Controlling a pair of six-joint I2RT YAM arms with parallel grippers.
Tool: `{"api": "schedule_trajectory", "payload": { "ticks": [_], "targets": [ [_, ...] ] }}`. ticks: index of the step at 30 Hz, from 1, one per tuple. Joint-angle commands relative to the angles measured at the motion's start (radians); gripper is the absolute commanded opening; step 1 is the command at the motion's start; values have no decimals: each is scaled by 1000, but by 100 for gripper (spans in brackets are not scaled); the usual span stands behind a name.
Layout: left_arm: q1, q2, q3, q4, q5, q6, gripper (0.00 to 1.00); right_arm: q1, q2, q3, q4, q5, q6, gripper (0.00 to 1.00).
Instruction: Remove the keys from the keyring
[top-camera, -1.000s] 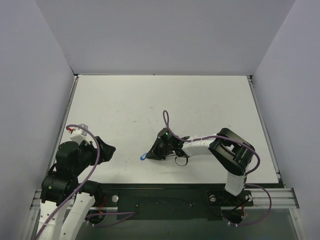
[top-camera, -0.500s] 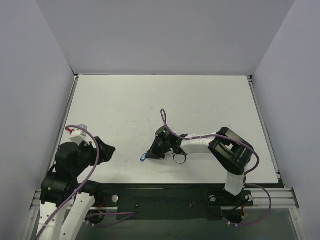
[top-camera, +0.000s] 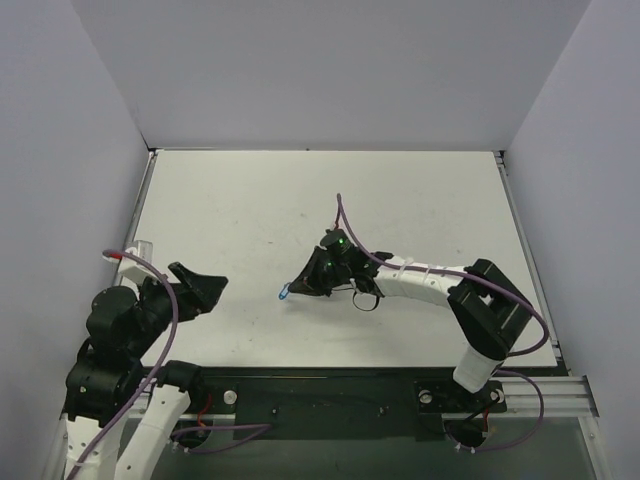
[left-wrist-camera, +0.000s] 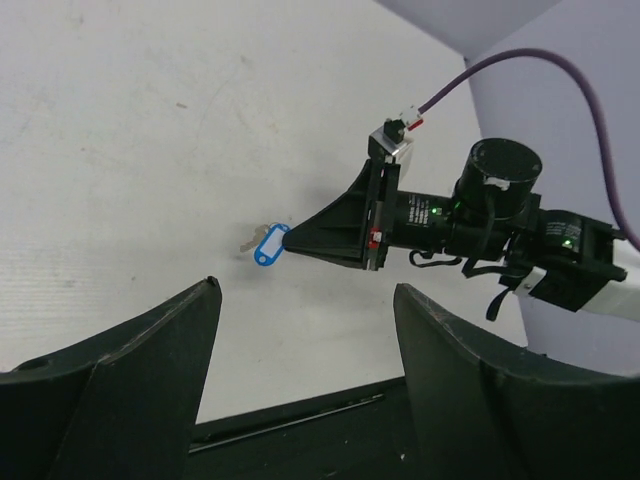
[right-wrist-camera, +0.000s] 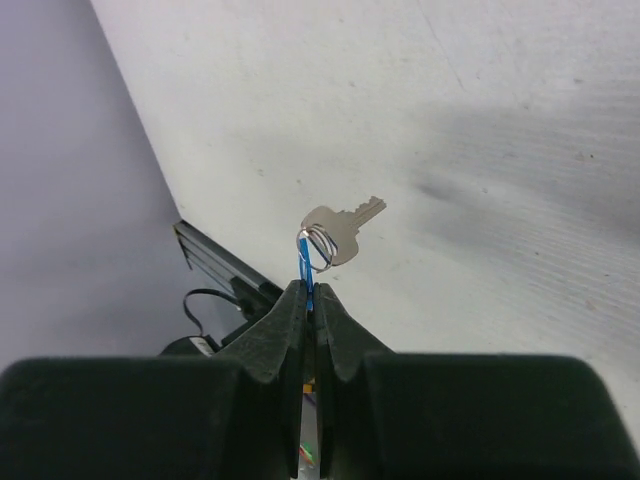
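Observation:
My right gripper is shut on the blue tag of the keyring, pinching the tag edge-on between its fingertips. The small silver key hangs on the ring just beyond the tips, over the white table. From above, the right gripper points left with the blue tag at its tip. In the left wrist view the tag and key show ahead, at the right gripper's tip. My left gripper is open and empty, well short of them; from above the left gripper is at the left.
The white table is walled by grey panels on three sides. A black rail with the arm bases runs along the near edge. A purple cable loops above the right wrist.
The right gripper closed on the blue tag, then lifted it a little way up from the table as the arm rose. The left arm shifted and its gripper swung slightly.

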Motion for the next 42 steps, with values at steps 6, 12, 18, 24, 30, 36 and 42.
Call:
{"api": "schedule_trajectory", "payload": {
  "ticks": [6, 12, 18, 24, 30, 36, 42],
  "targets": [
    [-4, 186, 244, 238, -33, -230, 78, -51, -149, 144, 174, 2, 190, 0],
    [-6, 258, 301, 381, -37, -436, 75, -59, -189, 207, 341, 48, 346, 0],
    [-6, 307, 327, 501, -48, -591, 72, -59, -205, 259, 470, 71, 458, 0],
    [-6, 382, 373, 547, -24, -622, 70, -59, -208, 313, 522, 71, 501, 0],
    [-6, 408, 372, 565, -17, -619, 68, -60, -199, 367, 535, 31, 509, 0],
    [-7, 431, 363, 599, 9, -634, 67, -59, -183, 413, 512, -13, 483, 0],
    [-25, 460, 364, 628, 36, -631, 66, -49, -160, 468, 447, -70, 440, 0]
  ]
}}
